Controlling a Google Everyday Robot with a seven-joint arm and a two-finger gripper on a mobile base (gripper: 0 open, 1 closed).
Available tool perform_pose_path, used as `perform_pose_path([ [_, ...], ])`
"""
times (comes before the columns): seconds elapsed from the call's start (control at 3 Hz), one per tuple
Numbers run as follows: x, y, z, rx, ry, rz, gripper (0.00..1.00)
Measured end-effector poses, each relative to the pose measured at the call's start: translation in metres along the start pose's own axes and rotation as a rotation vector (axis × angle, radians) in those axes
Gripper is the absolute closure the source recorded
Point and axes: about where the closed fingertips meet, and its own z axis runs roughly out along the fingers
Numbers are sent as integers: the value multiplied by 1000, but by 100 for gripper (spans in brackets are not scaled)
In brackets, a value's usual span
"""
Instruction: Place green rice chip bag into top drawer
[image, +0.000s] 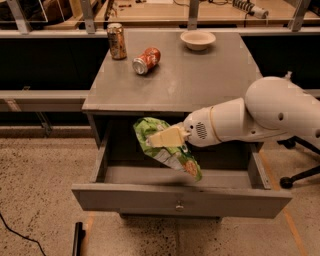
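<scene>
Nearest the viewer, the top drawer is being presented pulled open, with its front panel and round knob facing forward and its grey floor lying bare. Just above that cavity, the green rice chip bag is being held in the air by the gripper. The bag's upper half is being pinched between clenched jaws, and its lower end is hanging toward the drawer floor without visibly touching it. The placing step is judged to be in hand, with release not yet made. A short lowering and an opening of the jaws are judged to be called for next. Farther back, on the counter, a tipped red-orange soda can, an upright can and a bowl are being shown.
</scene>
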Motion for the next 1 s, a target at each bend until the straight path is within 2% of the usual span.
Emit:
perform_pose_path([
  [0.67, 4, -18, 13, 32, 10, -23, 15],
  [1.0, 5, -21, 13, 39, 3, -21, 0],
])
